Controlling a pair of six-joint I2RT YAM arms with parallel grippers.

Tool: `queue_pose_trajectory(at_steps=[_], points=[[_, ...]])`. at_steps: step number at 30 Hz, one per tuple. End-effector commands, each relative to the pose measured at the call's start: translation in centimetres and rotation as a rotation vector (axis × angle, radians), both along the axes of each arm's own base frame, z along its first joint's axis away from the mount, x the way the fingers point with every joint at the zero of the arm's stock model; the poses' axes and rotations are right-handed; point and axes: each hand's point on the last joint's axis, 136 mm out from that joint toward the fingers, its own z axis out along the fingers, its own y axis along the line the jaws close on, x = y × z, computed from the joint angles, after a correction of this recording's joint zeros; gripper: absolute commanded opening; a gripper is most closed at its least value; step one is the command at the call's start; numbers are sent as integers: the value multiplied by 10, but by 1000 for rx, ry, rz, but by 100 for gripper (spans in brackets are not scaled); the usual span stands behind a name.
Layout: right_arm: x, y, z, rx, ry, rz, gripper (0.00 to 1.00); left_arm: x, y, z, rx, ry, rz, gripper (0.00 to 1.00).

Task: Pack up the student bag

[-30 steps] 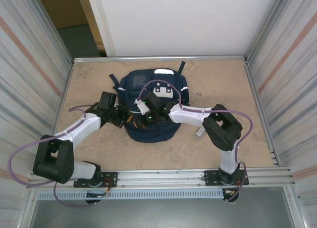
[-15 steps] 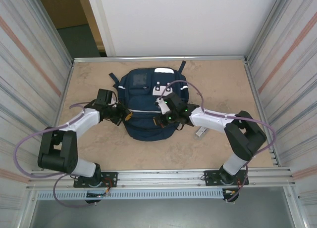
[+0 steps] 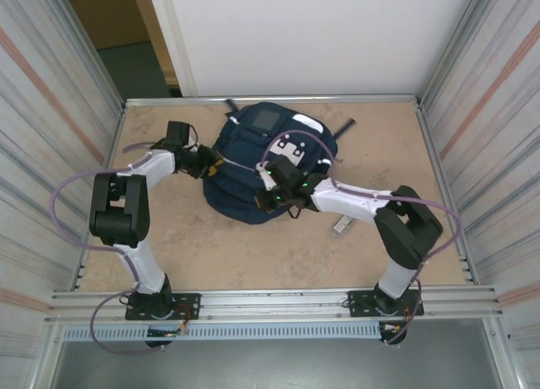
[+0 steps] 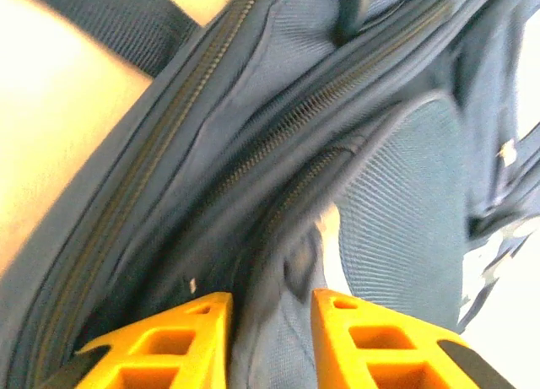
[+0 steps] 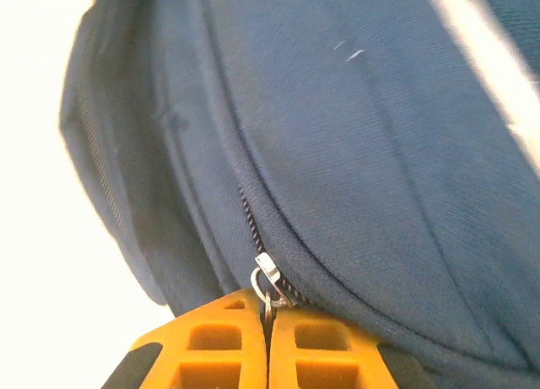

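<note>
Where the tan, faintly mottled table (image 3: 380, 153) is seen from above, the student bag (image 3: 240, 182) is found lying flat on it, in the middle towards the far edge. It is made of navy woven fabric, rounded in outline and soft in shape, with a white patch on its upper face, a thin pale stripe across it and a squarish grey-blue panel near its far end. Its long axis is set from far to near, tilted a little, so that the near end points towards the left arm's base. Dark straps are spread out at the far end.

Ribbed fabric, padded mesh and several rows of dark zip teeth are shown by the left wrist camera. The left gripper (image 4: 272, 298) is placed at the bag's left side with its orange, hollow-celled fingers (image 4: 198, 321) held apart, and a fold of the bag's fabric is seen in the gap.

At the near end of the bag, the right gripper (image 5: 268, 309) is pressed together on the small metal zipper pull (image 5: 267, 281), at the end of a line of dark teeth under a fabric flap.

The zip lines in view are seen closed, and what the bag holds cannot be told.
</note>
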Motion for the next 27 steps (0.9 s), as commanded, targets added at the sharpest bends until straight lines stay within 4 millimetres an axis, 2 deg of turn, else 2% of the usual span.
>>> queue_pose_trajectory(at_steps=[1,5,9,11,14,19,24,27], points=[[-1,54,16,96,11,96,0,0,17,35,66,-74,42,35],[5,89,24,128,11,144,0,-40,38,35,154,-53,92,40],[0,107,29,190,17,187,0,-74,41,22,135,-8,129,42],[-3,111,29,215,38,188,0,-84,38,15,112,10,154,43],[-16,120,32,257,58,216,0,-88,27,11,88,6,156,44],[-27,127,29,256,49,238,0,-79,14,5,75,16,153,43],[-31,119,15,225,61,224,0,-80,16,5,86,23,191,43],[-30,113,8,201,68,201,0,-91,21,9,92,61,235,43]])
